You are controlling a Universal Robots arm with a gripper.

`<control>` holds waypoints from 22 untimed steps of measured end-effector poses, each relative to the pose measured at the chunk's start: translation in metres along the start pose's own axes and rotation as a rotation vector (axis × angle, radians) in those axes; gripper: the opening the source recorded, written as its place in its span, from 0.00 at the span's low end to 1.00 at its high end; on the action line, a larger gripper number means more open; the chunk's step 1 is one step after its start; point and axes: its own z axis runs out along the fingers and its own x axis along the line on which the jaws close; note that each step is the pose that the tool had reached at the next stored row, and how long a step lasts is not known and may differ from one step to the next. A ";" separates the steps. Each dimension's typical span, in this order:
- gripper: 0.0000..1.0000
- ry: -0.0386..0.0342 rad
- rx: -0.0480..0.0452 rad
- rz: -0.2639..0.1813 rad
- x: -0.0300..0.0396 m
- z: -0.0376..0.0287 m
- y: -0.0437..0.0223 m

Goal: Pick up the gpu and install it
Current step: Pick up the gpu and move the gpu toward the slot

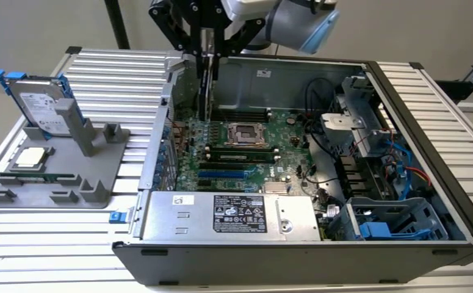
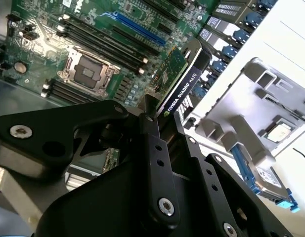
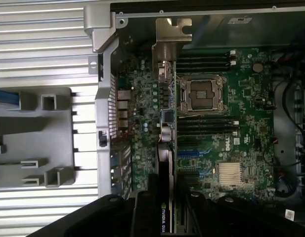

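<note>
On the slatted metal table (image 1: 82, 67), the biggest thing is an open computer case (image 1: 444, 146) lying on its side. Its green motherboard (image 1: 245, 152) faces up, and a silver power supply (image 1: 228, 213) sits along its near edge.

Just beside the case, toward the exterior view's left, lies a grey parts holder (image 1: 57, 189). A grey hard drive (image 1: 45, 107) with blue rails stands tilted at the holder's far end.

Over the far left corner of the case hangs the black gripper (image 1: 206, 46). Its fingers (image 2: 153, 143) are closed from both sides on the gpu (image 1: 207, 91), and the pinch shows in both wrist views.

The gpu stands on edge and points down into the case above the motherboard, left of the empty processor socket (image 1: 245, 131) in the exterior view. In the second wrist view the gpu (image 2: 184, 74) shows its green board on one face and its black cooler on the other. In the first wrist view the gpu (image 3: 165, 163) appears as a thin dark strip running out from the gripper (image 3: 166, 210) over the board. I cannot tell whether its lower edge touches a slot.

Smallest of all, a square silver chip (image 1: 28, 157) lies flat on the holder, below the hard drive.
</note>
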 end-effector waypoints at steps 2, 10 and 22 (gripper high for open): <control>0.00 0.0001 0.0000 0.000 -0.0037 0.0000 0.0002; 0.00 0.0003 0.0000 0.000 -0.0192 -0.0001 0.0012; 0.00 0.0008 0.0001 0.000 -0.0452 -0.0003 0.0028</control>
